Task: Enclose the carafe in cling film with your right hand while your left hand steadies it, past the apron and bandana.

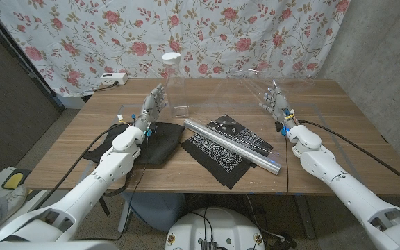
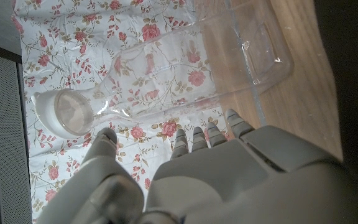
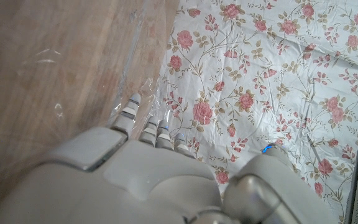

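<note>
Toward the far edge of the table [image 1: 339,149], left of its middle, the clear carafe [image 1: 174,83] stands upright, its long axis vertical and its white-lidded mouth pointing at the ceiling. The left hand [image 1: 153,105] hovers just beside it, fingers apart and holding nothing. The right hand [image 1: 275,102] is raised near the far right side, fingers spread; a thin sheet of cling film [image 1: 248,87] seems to stretch from it toward the carafe, though I cannot tell if it is pinched. The film roll [image 1: 231,144] lies slantwise across the bandana [image 1: 221,154], the apron [image 1: 144,144] at its left. I judge the wrap barely begun: next the left hand must close on the carafe while the right carries film around it
</note>
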{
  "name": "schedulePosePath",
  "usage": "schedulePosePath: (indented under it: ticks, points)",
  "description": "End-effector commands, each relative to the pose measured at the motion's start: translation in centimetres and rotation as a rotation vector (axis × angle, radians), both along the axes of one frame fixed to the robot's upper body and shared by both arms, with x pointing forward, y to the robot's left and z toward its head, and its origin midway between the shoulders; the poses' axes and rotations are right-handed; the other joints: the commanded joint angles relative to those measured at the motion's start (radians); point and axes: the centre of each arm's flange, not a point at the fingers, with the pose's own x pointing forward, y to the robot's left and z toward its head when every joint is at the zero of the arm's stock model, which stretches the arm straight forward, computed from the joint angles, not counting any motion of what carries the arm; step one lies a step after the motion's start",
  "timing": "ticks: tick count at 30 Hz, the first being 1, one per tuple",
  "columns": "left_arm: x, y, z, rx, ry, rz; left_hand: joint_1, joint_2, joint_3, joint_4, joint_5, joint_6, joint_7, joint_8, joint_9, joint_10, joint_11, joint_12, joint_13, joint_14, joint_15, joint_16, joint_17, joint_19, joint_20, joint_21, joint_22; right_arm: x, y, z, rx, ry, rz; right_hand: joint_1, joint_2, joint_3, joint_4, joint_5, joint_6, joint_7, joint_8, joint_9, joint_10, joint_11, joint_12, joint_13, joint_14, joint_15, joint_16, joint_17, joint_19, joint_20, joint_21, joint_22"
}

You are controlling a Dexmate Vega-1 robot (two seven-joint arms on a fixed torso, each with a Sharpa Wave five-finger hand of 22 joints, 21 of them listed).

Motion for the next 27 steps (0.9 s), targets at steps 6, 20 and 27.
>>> schedulePosePath:
  ticks: [6,20,27]
  points:
    - [-0.4,0.2,0.1,0.006,-0.016,-0.008,0.01,0.002,0.006,-0.002,0.004,0.001,-0.011,0.004,0.002,-0.007,0.003,0.006,0.002,-0.011,0.006,0.006,0.002,0.0,0.01,0.004,0.002,-0.6,0.4,-0.6,0.006,0.016,-0.011,0.009,0.002,0.007,-0.001,0.004,-0.008,-0.003,0.005,0.003,0.004,0.005,0.006,0.001,0.002,0.009,0.006,0.0,-0.003,0.008,0.005,0.003]
    - [-1.1,1.1,-0.8,-0.051,-0.067,0.084,0.024,0.015,0.009,-0.011,0.003,0.049,-0.015,0.017,0.002,0.04,-0.01,0.023,0.002,0.019,-0.006,0.017,0.002,0.022,0.008,0.013,0.002,-2.0,0.8,-0.2,-0.021,-0.009,-0.038,0.009,0.004,0.007,-0.001,0.002,-0.004,-0.005,0.006,0.003,0.015,0.007,0.008,-0.003,0.008,0.009,0.008,-0.003,-0.005,0.008,0.006,0.003]
    - [-1.5,1.2,-1.0,-0.065,-0.078,0.109,0.03,0.018,0.009,-0.016,0.003,0.063,-0.014,0.019,0.002,0.053,-0.013,0.026,0.002,0.028,-0.011,0.018,0.001,0.032,0.004,0.015,0.001,-1.9,0.7,-0.4,-0.052,-0.004,-0.047,0.009,0.004,0.006,-0.002,0.001,-0.004,-0.004,0.006,0.003,0.016,0.009,0.007,-0.005,0.007,0.009,0.008,-0.004,-0.006,0.008,0.006,0.003]
